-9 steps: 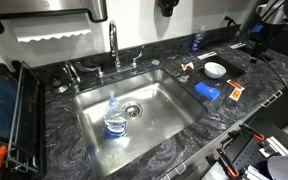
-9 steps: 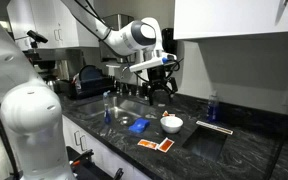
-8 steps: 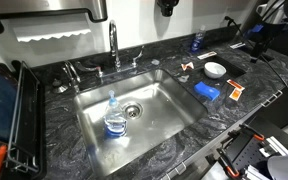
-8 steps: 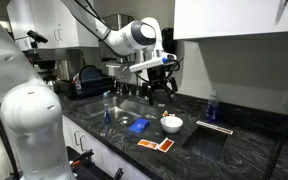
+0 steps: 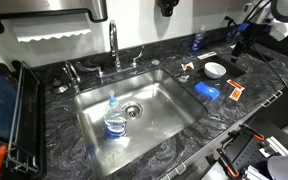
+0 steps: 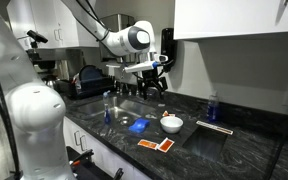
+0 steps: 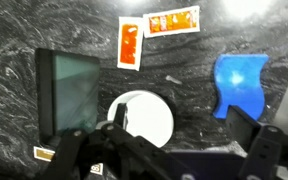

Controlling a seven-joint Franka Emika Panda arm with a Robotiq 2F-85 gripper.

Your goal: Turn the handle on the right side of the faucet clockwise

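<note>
Black fingers (image 7: 269, 150): spread wide, empty; shifted slightly sinkward since a moment ago, now over white round bowl (image 7: 149, 110). Small chrome lever handle (image 5: 136, 63), right of tall chrome gooseneck faucet (image 5: 114, 42): untouched, well apart. Approach barely begun.

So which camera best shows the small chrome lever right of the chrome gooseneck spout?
An exterior view: the small chrome lever stands clear beside the spout. In the exterior view showing the arm it's indistinct; the wrist view misses it.
</note>
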